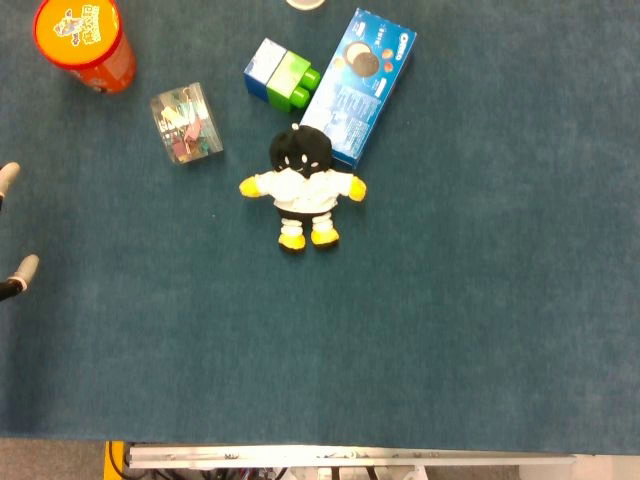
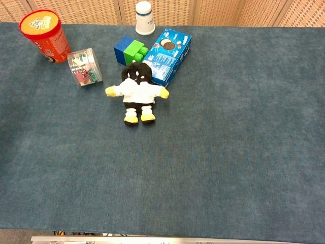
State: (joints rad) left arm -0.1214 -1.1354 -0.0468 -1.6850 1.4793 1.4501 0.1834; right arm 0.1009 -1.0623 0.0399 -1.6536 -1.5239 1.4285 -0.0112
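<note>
Only two pale fingertips of my left hand (image 1: 22,270) show, at the left edge of the head view. They are spread apart over the blue cloth with nothing between them. The nearest thing is a clear box of coloured clips (image 1: 186,124) (image 2: 85,66), well off to the right of the hand. A plush doll (image 1: 303,190) (image 2: 137,92) with a black head, white shirt and yellow feet lies on its back mid-table. Its head touches a blue cookie box (image 1: 360,85) (image 2: 167,55). My right hand appears in neither view.
A red canister with an orange lid (image 1: 85,38) (image 2: 44,34) stands at the far left. Blue and green blocks (image 1: 283,78) (image 2: 130,50) sit beside the cookie box, a white bottle (image 2: 144,18) behind them. The blue tablecloth (image 2: 228,152) ends at the front edge (image 1: 350,455).
</note>
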